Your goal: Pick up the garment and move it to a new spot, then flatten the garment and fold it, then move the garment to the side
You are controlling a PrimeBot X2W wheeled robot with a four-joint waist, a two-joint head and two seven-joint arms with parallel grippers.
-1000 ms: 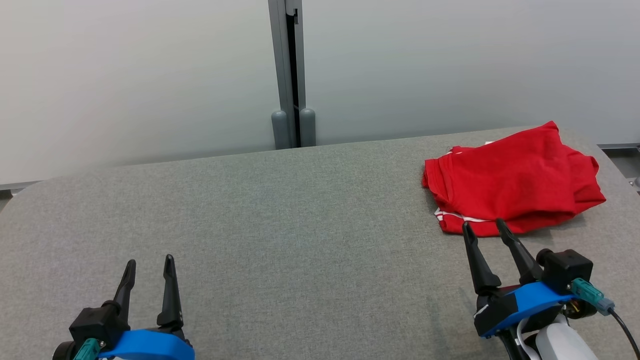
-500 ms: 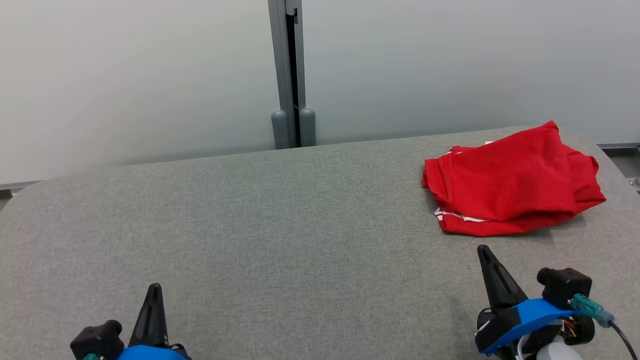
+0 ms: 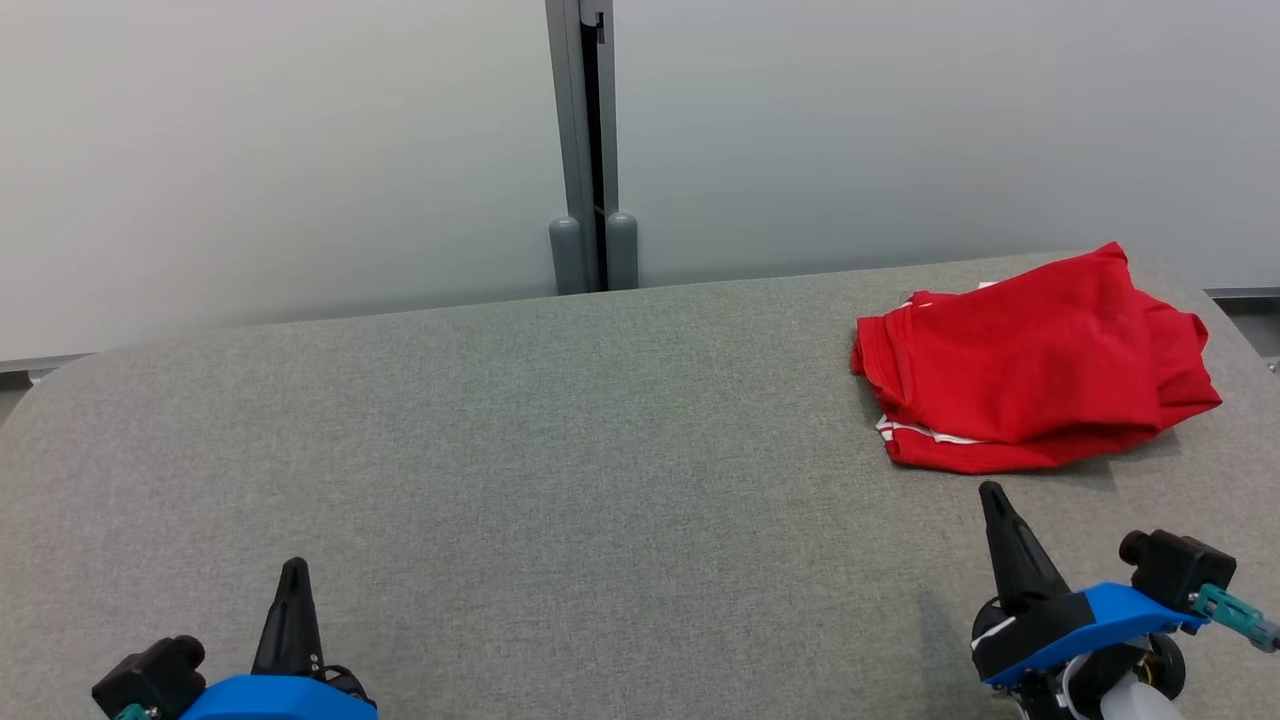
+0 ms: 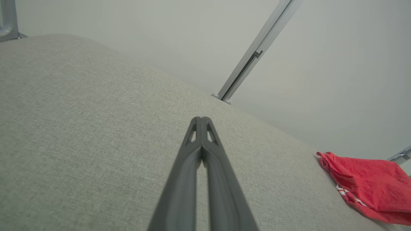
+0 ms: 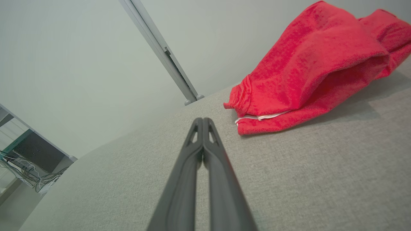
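Observation:
The garment is red with thin white stripes, folded into a loose bundle at the far right of the grey table. It also lies at the lower right of the left wrist view as garment, and fills the upper right of the right wrist view as garment. My right gripper is shut and empty, a short way in front of the bundle's near edge. Far from the cloth, at the table's front left, my left gripper is shut with nothing in it. Both wrist views show the fingers pressed together, left gripper and right gripper.
A pale wall with a grey vertical post stands behind the table. The table's rounded far-right corner lies just beyond the garment. A desk with cables shows past the table's edge in the right wrist view.
Both grippers have gone from open to shut and drawn back toward the front edge, the right one away from the garment's near edge. The head view has shifted slightly.

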